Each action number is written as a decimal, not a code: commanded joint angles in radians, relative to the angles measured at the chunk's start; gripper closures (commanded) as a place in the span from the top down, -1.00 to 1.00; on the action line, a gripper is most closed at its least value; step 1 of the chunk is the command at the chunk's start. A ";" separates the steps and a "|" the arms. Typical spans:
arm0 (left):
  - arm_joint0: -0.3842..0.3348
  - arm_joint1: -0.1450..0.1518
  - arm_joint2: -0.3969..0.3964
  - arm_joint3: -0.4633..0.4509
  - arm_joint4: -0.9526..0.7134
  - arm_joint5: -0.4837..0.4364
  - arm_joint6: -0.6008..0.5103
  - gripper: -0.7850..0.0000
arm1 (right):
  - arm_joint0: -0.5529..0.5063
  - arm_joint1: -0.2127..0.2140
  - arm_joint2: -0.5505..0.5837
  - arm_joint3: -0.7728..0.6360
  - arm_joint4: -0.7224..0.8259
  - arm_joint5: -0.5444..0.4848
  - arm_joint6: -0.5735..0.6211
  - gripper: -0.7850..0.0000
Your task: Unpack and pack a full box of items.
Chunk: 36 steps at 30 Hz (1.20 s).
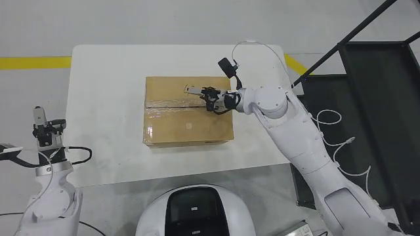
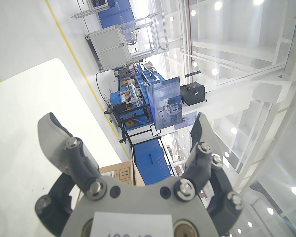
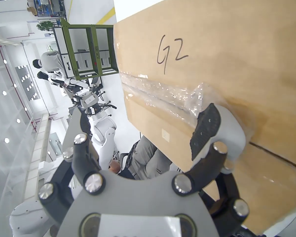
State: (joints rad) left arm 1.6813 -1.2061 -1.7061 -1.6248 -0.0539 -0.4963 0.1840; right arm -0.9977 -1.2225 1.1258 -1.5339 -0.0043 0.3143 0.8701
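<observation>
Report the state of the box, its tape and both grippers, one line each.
box: on the table, top flaps closed.
right gripper: open, at the seam on the box top.
tape: partly peeled off the seam, bunched up at the right gripper.
left gripper: open, holding nothing, beside the table.
</observation>
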 commanded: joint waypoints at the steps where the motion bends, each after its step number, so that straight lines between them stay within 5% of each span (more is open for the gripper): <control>1: 0.000 0.000 0.000 0.000 0.000 0.000 0.000 1.00 | -0.035 0.010 0.038 -0.034 -0.009 0.012 -0.003 1.00; 23: 0.000 0.000 0.000 0.000 0.000 0.000 0.000 1.00 | -0.256 0.072 0.315 -0.281 -0.061 0.060 -0.089 1.00; 36: 0.000 0.000 0.000 0.000 0.000 0.000 0.000 1.00 | 0.092 0.021 -0.024 -0.019 -0.050 -0.043 -0.013 1.00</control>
State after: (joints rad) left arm 1.6813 -1.2061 -1.7061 -1.6248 -0.0539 -0.4963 0.1840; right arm -0.9408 -1.1955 1.1349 -1.5945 -0.0573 0.2911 0.8535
